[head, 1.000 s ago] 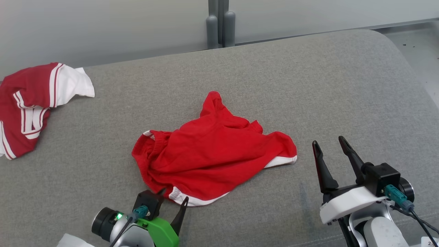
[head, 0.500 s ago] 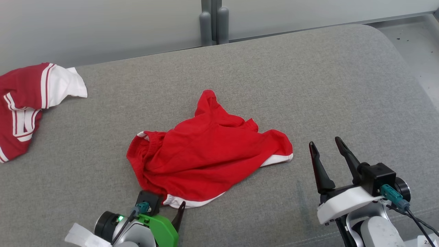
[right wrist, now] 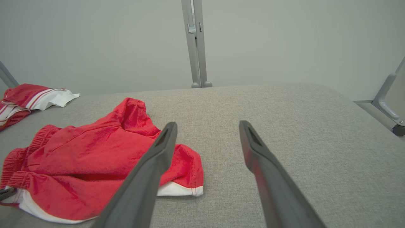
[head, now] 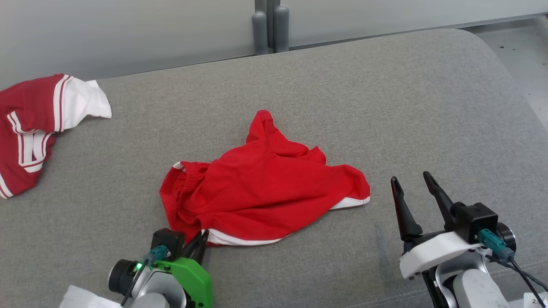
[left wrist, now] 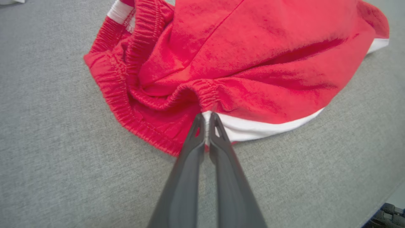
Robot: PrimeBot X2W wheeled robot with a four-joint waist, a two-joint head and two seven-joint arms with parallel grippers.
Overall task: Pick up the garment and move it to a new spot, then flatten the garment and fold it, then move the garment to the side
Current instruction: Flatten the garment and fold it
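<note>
- Grey cushion point(head: 385, 107), head view: red garment point(head: 265, 192) lies just ahead of the left gripper point(head: 202, 237) and to the left of the right gripper point(head: 410, 177).
- Left wrist view: jaws pinched together on the garment's white side band.
- Right wrist view: jaws spread wide, garment to their left.

The shorts point(head: 265, 192) are bright red all over, with a plain white band down the side (the gathered waistband is the same red). They lie on a bed point(head: 385, 94) covered in a light grey, finely flecked weave. At the bed's far left corner, a shirt point(head: 30, 128) is a deeper red, with a white sleeve end and thin white stripes in pairs. The left tool point(left wrist: 207, 115) has dark grey fingers point(left wrist: 190, 164) and a vivid green casing point(head: 192, 278). The right tool point(head: 409, 177) has the same dark fingers, with a white casing point(head: 432, 254), a black block and a teal plug point(head: 492, 244). The wall point(right wrist: 95, 41) behind is pale grey-green, and its posts point(head: 269, 25) are mid grey.
</note>
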